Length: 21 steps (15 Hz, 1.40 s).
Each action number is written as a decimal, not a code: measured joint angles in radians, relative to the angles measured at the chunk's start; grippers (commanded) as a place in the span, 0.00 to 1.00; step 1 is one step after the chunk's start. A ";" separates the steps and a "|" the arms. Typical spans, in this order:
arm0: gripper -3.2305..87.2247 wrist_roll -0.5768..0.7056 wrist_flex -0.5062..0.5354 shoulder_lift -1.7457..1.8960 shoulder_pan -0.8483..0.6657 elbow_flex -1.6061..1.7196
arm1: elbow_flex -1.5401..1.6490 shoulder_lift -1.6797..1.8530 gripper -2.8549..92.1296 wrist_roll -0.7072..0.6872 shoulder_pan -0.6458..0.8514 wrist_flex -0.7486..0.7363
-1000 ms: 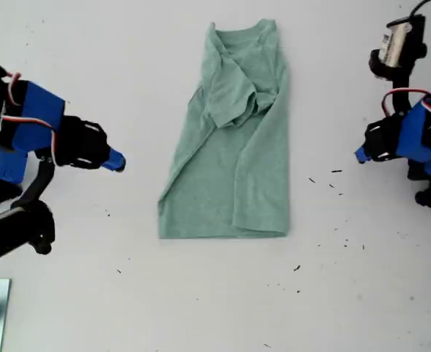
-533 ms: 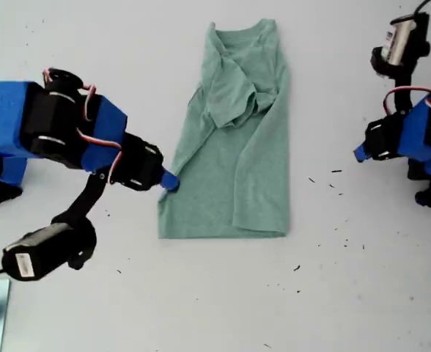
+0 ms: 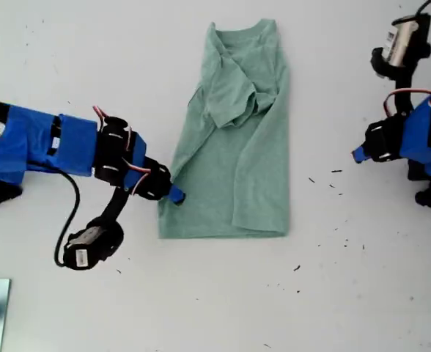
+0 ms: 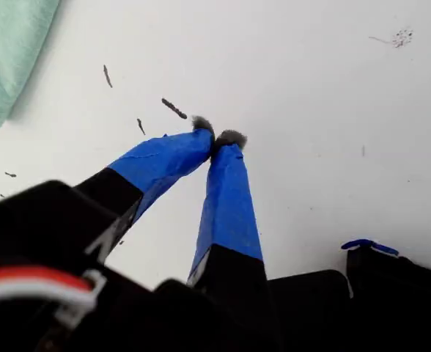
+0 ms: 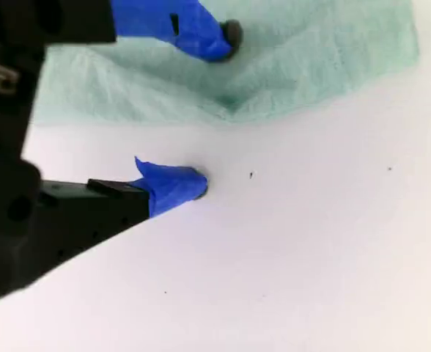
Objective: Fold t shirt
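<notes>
Green cloth, the t shirt [image 3: 234,139], lies on the white desk [image 3: 201,301], already narrowed into a long strip with one sleeve turned in over the chest; the crosswise folds are judged still to be made. The second pincer [image 5: 212,110] is spread wide at the shirt's lower side edge, one fingertip [image 5: 226,33] over the cloth, the other on bare desk just beside the hem, nothing pinched yet. The first pincer [image 4: 219,137] is pressed together and empty above bare desk, with the shirt well apart from it.
</notes>
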 measured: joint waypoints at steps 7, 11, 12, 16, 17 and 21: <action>0.03 -0.098 0.034 0.259 -0.014 0.110 | 0.005 0.005 0.06 0.003 -0.008 0.000; 0.03 -0.127 0.175 0.379 -0.038 0.060 | 0.006 0.018 0.06 0.009 -0.015 0.000; 0.03 -0.106 0.176 0.367 -0.060 0.023 | 0.006 0.023 0.06 0.009 -0.015 0.000; 0.07 0.000 0.190 -0.147 -0.052 -0.640 | 0.006 0.035 0.06 0.009 -0.015 0.000; 0.25 0.008 0.160 -0.276 -0.052 -0.749 | 0.008 0.038 0.06 0.011 -0.015 0.000; 0.35 0.072 0.124 -0.512 -0.048 -0.833 | 0.012 0.048 0.06 0.018 -0.015 0.000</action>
